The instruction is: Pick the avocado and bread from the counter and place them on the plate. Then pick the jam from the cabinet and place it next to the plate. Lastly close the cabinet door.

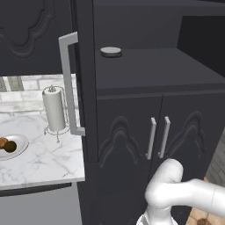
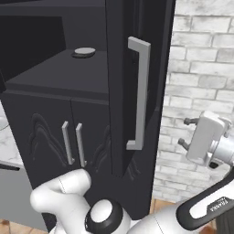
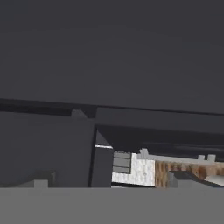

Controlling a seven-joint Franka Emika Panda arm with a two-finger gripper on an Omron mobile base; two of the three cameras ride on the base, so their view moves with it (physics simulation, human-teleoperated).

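Tall black cabinet (image 1: 154, 79) stands open; cabinet door (image 2: 137, 91) swung wide, edge-on, bar handle facing right. Marble counter (image 1: 39, 154) at left carries the plate (image 1: 19, 147) with bread (image 1: 3, 142) and avocado (image 1: 10, 146) already on it. Judged step: closing the cabinet door. A small flat grey-lidded thing, probably not the jam (image 1: 110, 52), sits on the cabinet shelf, far back. Gripper (image 2: 187, 132) is out right of the door, jaws spread wide, empty, well apart from it. Next: push the door shut from its outer side.
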